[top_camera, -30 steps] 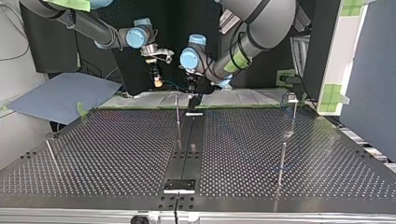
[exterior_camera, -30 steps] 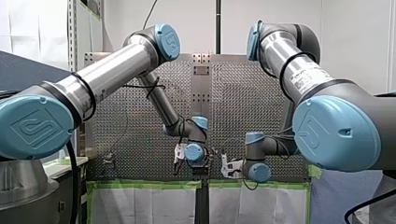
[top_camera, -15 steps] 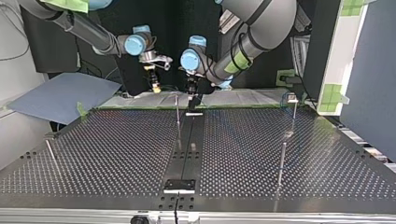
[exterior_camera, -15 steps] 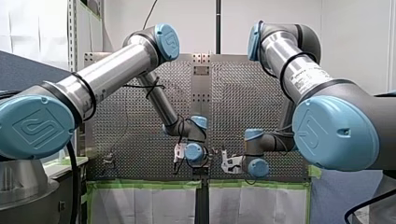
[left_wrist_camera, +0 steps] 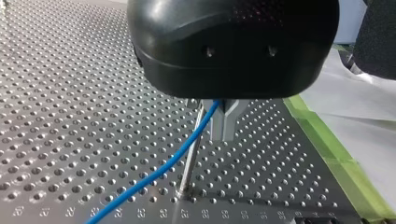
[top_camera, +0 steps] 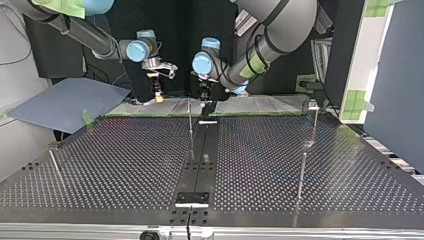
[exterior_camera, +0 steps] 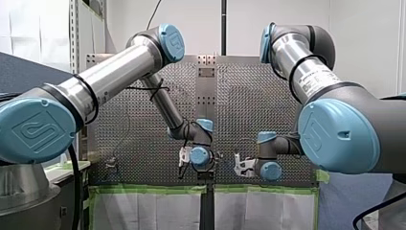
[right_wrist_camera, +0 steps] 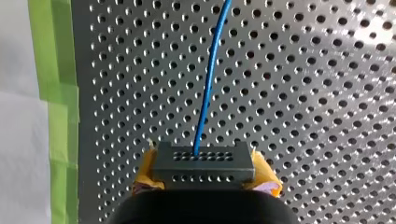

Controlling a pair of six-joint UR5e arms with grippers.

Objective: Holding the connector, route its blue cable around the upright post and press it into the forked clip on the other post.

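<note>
Connector (right_wrist_camera: 203, 161): dark grey block with rows of small holes, held off the perforated tabletop (right_wrist_camera: 327, 93) near its taped edge.
Right gripper (right_wrist_camera: 204, 175): fingers pinching the connector from both sides, yellow pads (right_wrist_camera: 264, 176) showing at each end of the block.
Cable (right_wrist_camera: 208, 84): blue, leaves one hole in the connector's face and runs ahead of the right gripper over the tabletop in a slight curve.
Left gripper (left_wrist_camera: 223, 133): black body, metal fingers (left_wrist_camera: 217, 123) pressed together over the tabletop; the cable comes out from between them near their root and slopes down and away to one side.
Post (left_wrist_camera: 189, 161): thin metal rod standing upright in the tabletop, just beside the left gripper's fingers; the cable crosses in front of it (touching or not, cannot tell).
Second post (top_camera: 315, 125): upright at the top view's right, well apart from both grippers, with a small head on top (too small to make out a fork).
Placement: both grippers are at the far edge of the tabletop in the top view, the right one at the left of the middle post, the left one just beside it.
Tape (right_wrist_camera: 53, 70): green strip along the tabletop's edge.
Sheet (right_wrist_camera: 18, 140): white, beyond the tape.
</note>
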